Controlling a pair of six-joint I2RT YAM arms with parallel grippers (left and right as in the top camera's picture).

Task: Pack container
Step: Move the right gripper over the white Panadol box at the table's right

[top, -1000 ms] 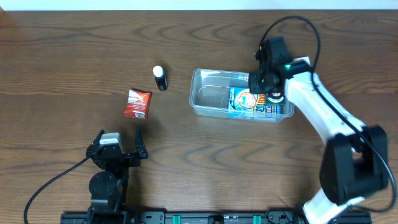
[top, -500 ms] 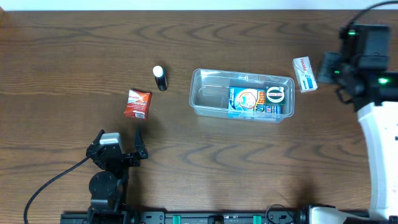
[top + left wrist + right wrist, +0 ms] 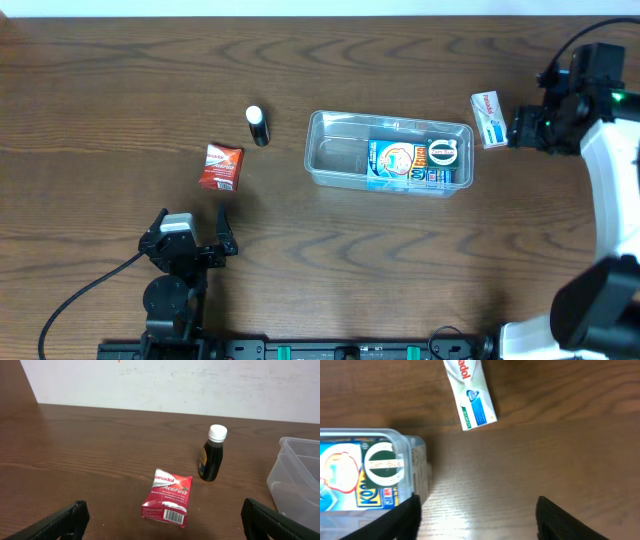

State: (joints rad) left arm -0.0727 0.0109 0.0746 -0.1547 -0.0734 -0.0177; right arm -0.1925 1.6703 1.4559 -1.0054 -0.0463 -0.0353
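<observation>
Overhead, the container [image 3: 335,157] sits on the dark wooden desk [image 3: 100,90] a little right of the middle, its long sides running left to right. It is a clear tub, and a blue printed packet [image 3: 393,165] lies flat in its right part. A round green and white lid [image 3: 443,153] sits at the packet's right end, while the left part of the tub shows only its clear floor. In the right wrist view the blue packet [image 3: 350,495] shows large letters beginning "Ko". The round lid [image 3: 382,463] carries a pale band of writing that reads "Zam-Buk". To the right of the container, apart from it, lies a white box [image 3: 489,119] with green and blue print. In the right wrist view the red letters "adol" run along that box [image 3: 470,392]. My right tool [image 3: 520,128] hangs just right of the box, its fingers [image 3: 405,517] spread wide and gripping nothing. Well to the left of the container stands a small dark bottle [image 3: 258,126] with a white cap. Nearer and further left lies a red packet [image 3: 220,166]. The left wrist view lets me read "panadol ActiFast" on the red packet [image 3: 166,503], with a barcode at its near end, and the bottle [image 3: 212,454] stands upright beyond it to the right. My left tool [image 3: 192,228] rests at the near left of the desk, fingers [image 3: 65,520] wide apart and gripping nothing.
</observation>
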